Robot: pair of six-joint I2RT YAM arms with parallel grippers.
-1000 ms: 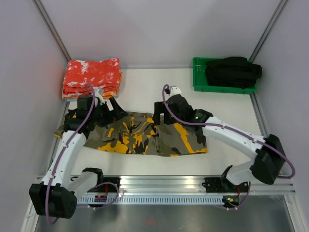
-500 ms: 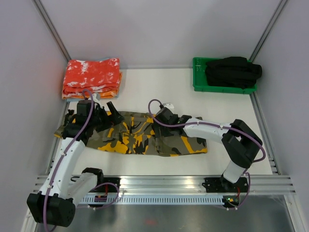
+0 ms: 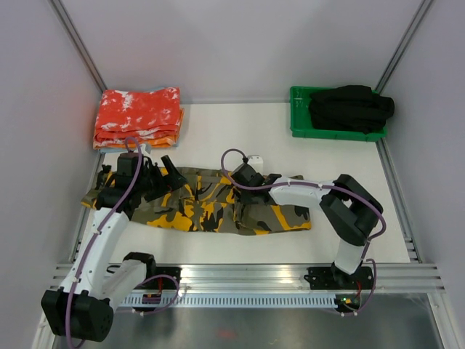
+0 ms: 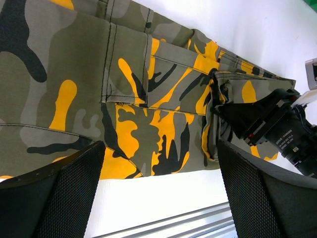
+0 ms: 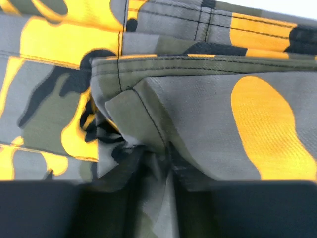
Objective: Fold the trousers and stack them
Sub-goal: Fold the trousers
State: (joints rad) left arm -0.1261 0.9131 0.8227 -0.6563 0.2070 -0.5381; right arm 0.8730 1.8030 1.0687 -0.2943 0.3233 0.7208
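Note:
The camouflage trousers [image 3: 207, 209] lie stretched left to right across the middle of the white table, olive-grey with black and yellow-orange patches. My left gripper [image 3: 164, 182] hovers over their left part, jaws wide open with nothing between them; in its wrist view [image 4: 161, 193] the cloth [image 4: 138, 99] and the table edge show between the fingers. My right gripper [image 3: 241, 190] is down at the trousers' middle, where a fold edge runs. In the right wrist view [image 5: 158, 186] a bunched pinch of cloth [image 5: 223, 99] sits between the nearly shut fingers.
A stack of red-orange speckled folded cloths [image 3: 138, 116] lies at the back left. At the back right, a green tray [image 3: 296, 129] holds a black garment [image 3: 350, 107]. An aluminium rail [image 3: 247, 276] runs along the near edge. Walls close in on three sides.
My right gripper has moved down onto the trousers' middle and closed on a fold of cloth. The left gripper shifted slightly and stays open.

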